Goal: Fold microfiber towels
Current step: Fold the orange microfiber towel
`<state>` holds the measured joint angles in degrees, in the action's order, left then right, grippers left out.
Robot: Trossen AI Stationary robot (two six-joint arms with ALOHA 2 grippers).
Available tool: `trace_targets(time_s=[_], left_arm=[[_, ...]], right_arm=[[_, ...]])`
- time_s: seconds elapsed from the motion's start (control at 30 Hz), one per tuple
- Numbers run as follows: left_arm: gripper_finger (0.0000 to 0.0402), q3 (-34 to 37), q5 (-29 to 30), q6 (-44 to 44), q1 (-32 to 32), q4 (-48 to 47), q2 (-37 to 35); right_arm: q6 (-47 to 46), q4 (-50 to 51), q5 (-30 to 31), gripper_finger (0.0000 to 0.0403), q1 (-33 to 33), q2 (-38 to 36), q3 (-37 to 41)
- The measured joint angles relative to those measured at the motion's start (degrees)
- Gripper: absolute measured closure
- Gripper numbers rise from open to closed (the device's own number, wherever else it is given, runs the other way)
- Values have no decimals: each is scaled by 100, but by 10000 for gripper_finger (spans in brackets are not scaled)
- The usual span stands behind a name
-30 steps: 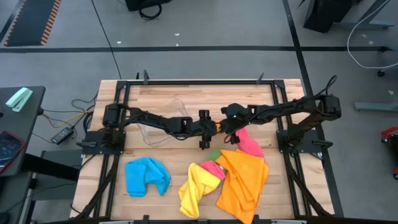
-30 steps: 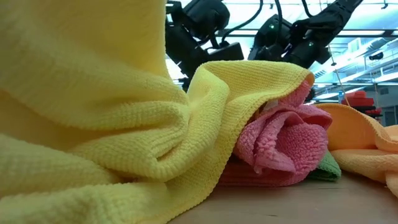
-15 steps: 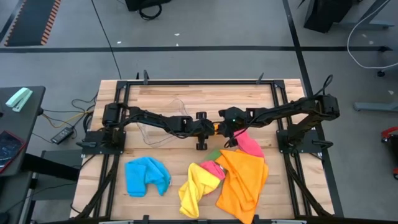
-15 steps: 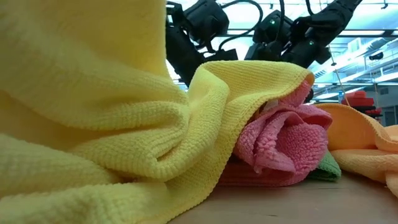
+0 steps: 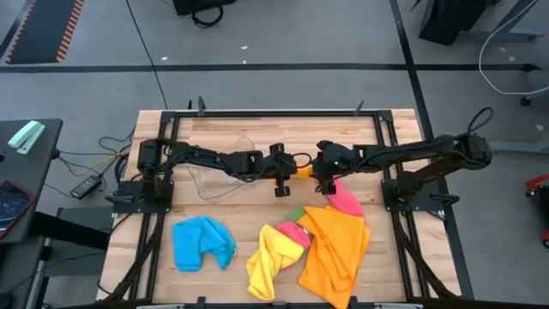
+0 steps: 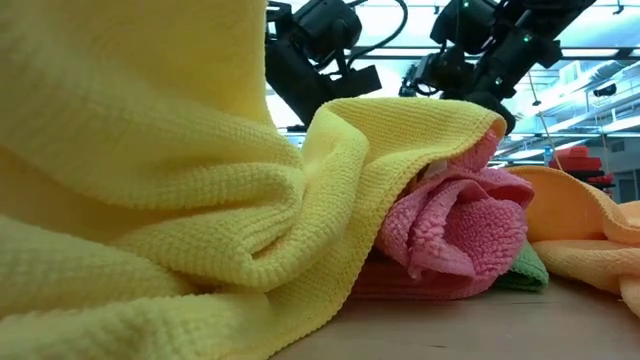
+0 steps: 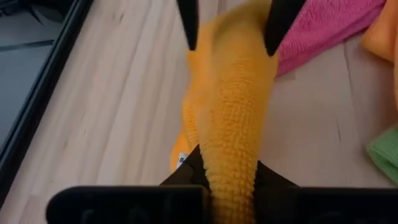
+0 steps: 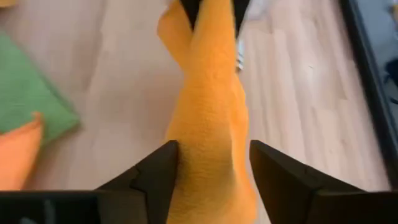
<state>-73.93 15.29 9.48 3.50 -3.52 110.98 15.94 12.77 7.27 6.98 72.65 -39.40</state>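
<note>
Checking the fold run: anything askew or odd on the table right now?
Yes. An orange towel hangs bunched like a rope between the left end effector, shut on it, and the open right end effector. The other towels lie crumpled, unfolded.

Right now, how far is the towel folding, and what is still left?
Nothing looks folded yet. In hand: the left gripper is shut on an orange towel above mid-table, while the right gripper stands open around the same towel. Left to do: the blue towel, yellow towel, pink towel, a green towel and the big orange towel lie crumpled.
</note>
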Motion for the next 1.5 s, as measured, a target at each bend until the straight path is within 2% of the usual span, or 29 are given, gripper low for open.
trace_targets(time_s=[0.2,0.33,0.5,0.67,0.87,1.1,1.2,1.3,1.5], left_arm=[[364,-78,-3,-25,93,-33,0],[373,-80,-3,12,96,-19,-11],[380,-95,-94,15,86,-32,-11],[355,-303,-202,16,88,-178,-20],[365,-606,-275,17,86,-497,-22],[369,-797,-367,15,88,-768,-22],[360,-800,-371,15,95,-803,-22],[361,-793,-472,-26,129,-801,-83],[373,-797,-548,-138,210,-738,-127]], right_arm=[[-89,-104,-4,175,47,-395,406],[-183,-924,94,174,48,-864,1087],[-304,-1343,801,174,34,-1341,1813],[-327,-1373,1220,174,33,-1585,2178],[-176,-2026,1154,178,-42,-1538,2376],[-76,-2374,1309,180,-466,-1598,2368],[-70,-2518,1507,180,-714,-1598,2365],[-58,-2667,2042,180,-934,-1598,2365],[207,-3475,1971,180,-1253,-1621,2365]])
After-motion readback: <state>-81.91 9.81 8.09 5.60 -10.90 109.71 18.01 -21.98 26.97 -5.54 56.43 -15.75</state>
